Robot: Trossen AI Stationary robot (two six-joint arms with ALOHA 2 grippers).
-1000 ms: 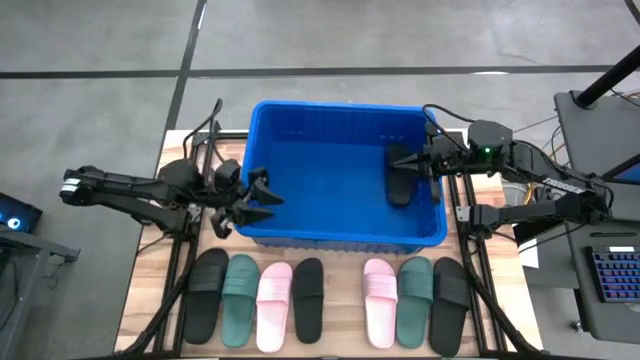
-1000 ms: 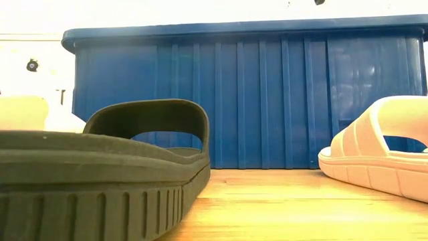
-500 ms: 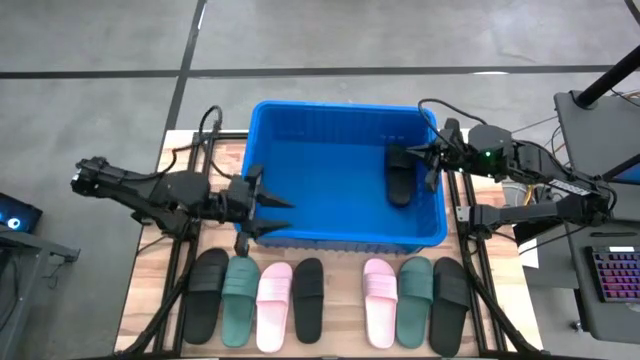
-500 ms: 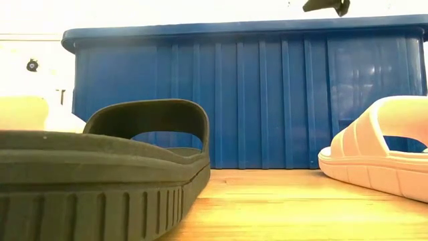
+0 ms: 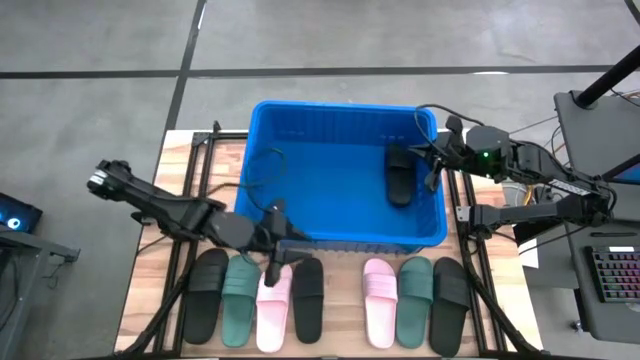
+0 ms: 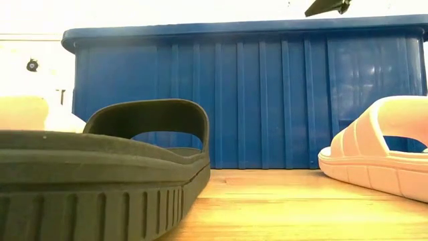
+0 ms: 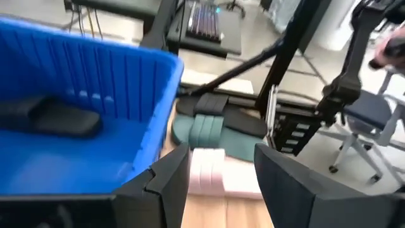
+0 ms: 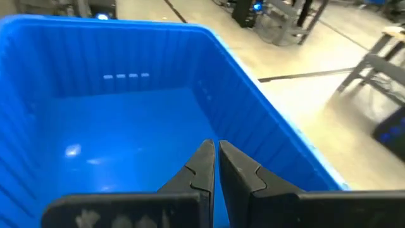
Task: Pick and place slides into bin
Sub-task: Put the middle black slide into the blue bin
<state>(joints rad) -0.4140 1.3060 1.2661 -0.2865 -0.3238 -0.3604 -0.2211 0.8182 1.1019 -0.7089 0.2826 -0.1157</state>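
Observation:
The blue bin (image 5: pixel 330 230) stands mid-table. One black slide (image 5: pixel 398 180) lies sole down on its floor by the right wall; it also shows in the left wrist view (image 7: pixel 50 117). Seven slides lie in a row on the table at the near side: black (image 5: pixel 207 295), green (image 5: pixel 240 298), pink (image 5: pixel 272 308), black (image 5: pixel 308 298), pink (image 5: pixel 379 300), green (image 5: pixel 413 300), black (image 5: pixel 450 303). My left gripper (image 5: pixel 273 255) is open and empty, just past the bin's near wall, above the left pink slide (image 7: pixel 209 170). My right gripper (image 5: pixel 434 160) is shut and empty over the bin's right rim.
The bin's near wall (image 6: pixel 247 94) rises close behind the slide row. Dark rails (image 5: pixel 178 270) run along both sides of the table. Cables (image 5: pixel 255 165) hang into the bin's left part. A desk with a keyboard (image 5: pixel 610 280) stands to the right.
My left gripper has swung from the bin's near left corner toward the table's near edge and right, over the left pink slide, staying open. My right gripper has drawn back toward the right edge, off the black slide in the bin, which has not moved.

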